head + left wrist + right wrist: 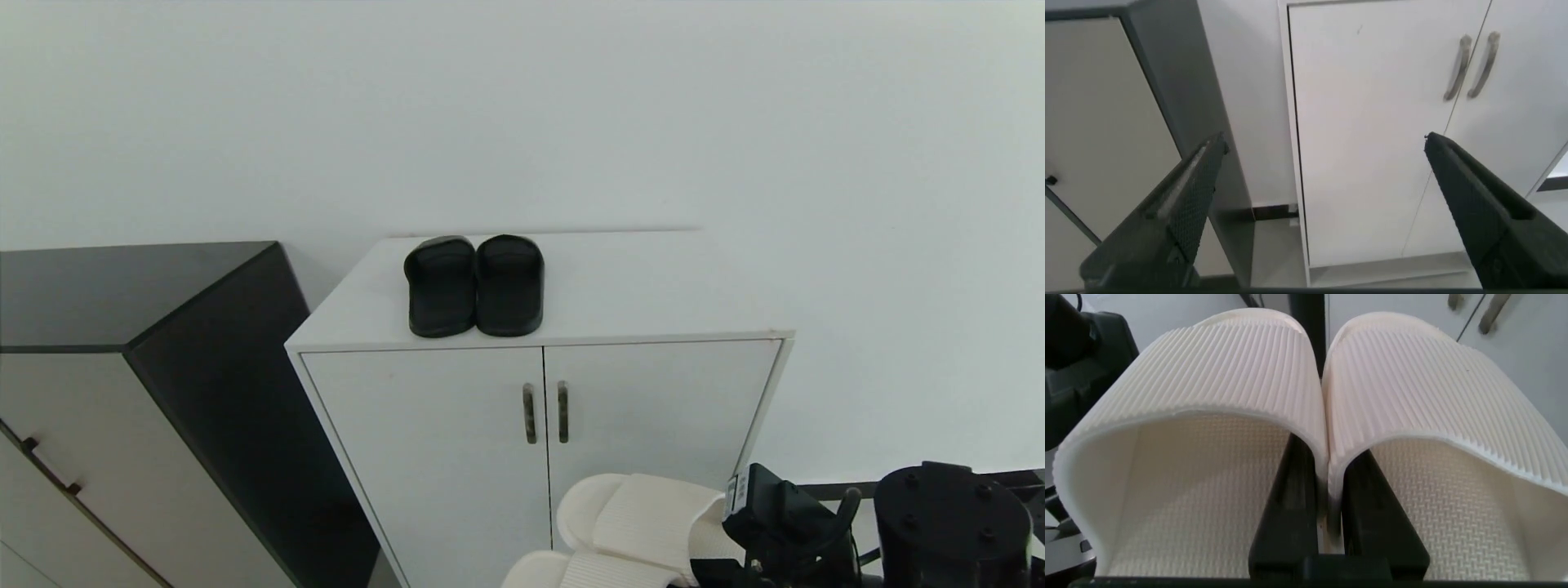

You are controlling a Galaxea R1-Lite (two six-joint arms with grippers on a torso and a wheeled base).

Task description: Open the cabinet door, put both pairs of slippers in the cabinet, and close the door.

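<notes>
Slippers (645,510), white, cut off | right end effector (1327,527) pinching them | left end effector (1324,140) spread

2 cabinet doors (441,465) shut, dark cabinet (229,392) close beside left

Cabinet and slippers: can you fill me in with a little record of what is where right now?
White cabinet: shut, handles meeting at the middle
Black slippers: side by side on the cabinet top
White slippers: pinched together in the right gripper, in front of the cabinet
Left gripper: open, facing the left door, holding nothing
</notes>
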